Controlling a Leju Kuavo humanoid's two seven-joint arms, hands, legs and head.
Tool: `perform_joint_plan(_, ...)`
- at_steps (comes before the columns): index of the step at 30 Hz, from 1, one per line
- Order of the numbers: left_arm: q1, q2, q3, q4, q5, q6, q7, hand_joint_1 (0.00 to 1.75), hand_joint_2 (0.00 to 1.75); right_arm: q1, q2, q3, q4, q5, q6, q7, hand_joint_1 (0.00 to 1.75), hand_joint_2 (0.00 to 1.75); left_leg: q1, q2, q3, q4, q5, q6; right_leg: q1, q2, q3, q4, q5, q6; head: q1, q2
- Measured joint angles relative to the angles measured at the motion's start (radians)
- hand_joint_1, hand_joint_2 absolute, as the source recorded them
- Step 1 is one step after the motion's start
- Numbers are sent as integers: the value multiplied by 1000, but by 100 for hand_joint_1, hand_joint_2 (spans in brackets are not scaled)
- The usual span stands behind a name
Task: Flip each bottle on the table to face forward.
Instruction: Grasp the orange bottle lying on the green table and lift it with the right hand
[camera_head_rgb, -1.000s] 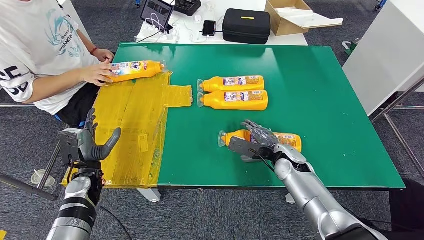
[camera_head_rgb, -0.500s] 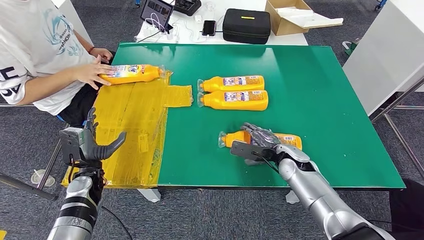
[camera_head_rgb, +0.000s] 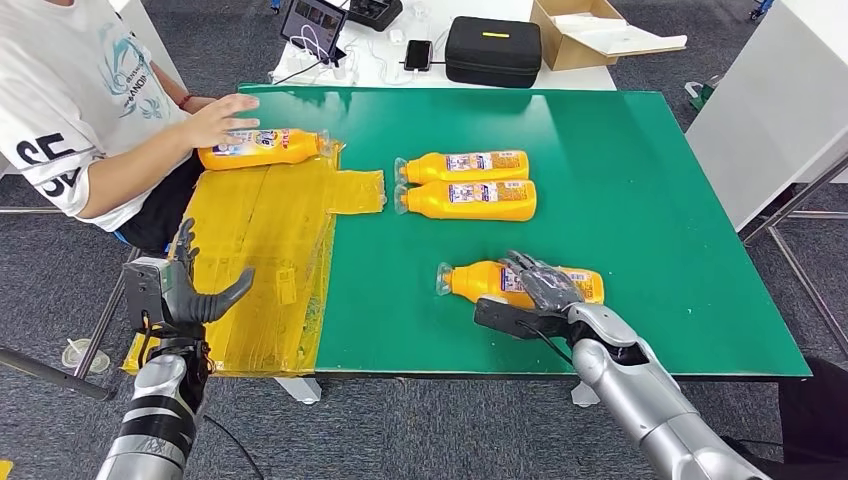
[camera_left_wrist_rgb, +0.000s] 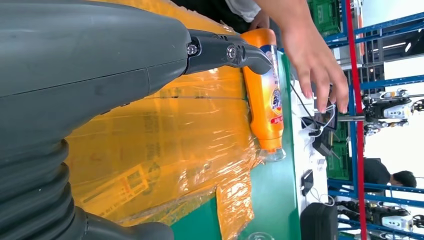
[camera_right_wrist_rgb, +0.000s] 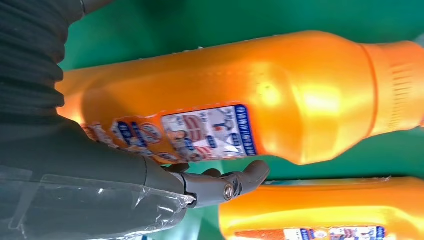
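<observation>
On green table (camera_head_rgb: 640, 200), four orange bottles (camera_head_rgb: 465, 167); right robot hand (camera_head_rgb: 535, 290) gripping one, left robot hand (camera_head_rgb: 185, 290) spread.

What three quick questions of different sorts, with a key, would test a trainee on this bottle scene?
1. True or false: the person's hand grips the bottle on the yellow sheet.
2. How many orange bottles lie on the table?
3. Multiple choice: the right hand is at A) the near bottle, B) the pair of bottles, C) the black case.

Key
1. False: it hovers open just above the bottle's base end.
2. Four.
3. A: its fingers lie over the near bottle; whether they grip it is unclear. The left hand holds nothing.
</observation>
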Motion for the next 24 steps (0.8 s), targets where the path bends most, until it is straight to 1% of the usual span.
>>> perform_joint_plan(8,7,0,0,0,-2,-7,0,0,175,36,-16,-15,-52,19,-10,13,0,175,0,0,0,0,0,0,0,0,0,0,0,0,0,0)
perform_joint_plan(18,17,0,1,0,0,-33,0,0,175,68,-17,-54,-57,80,-23,54,0,175,0,0,0,0,0,0,0,0,0,0,0,0,0,0)
perform_joint_plan(24,21,0,7,0,1,-48,0,0,175,75,-19,-86,-49,83,2,69,0,175,0,0,0,0,0,0,0,0,0,0,0,0,0,0)
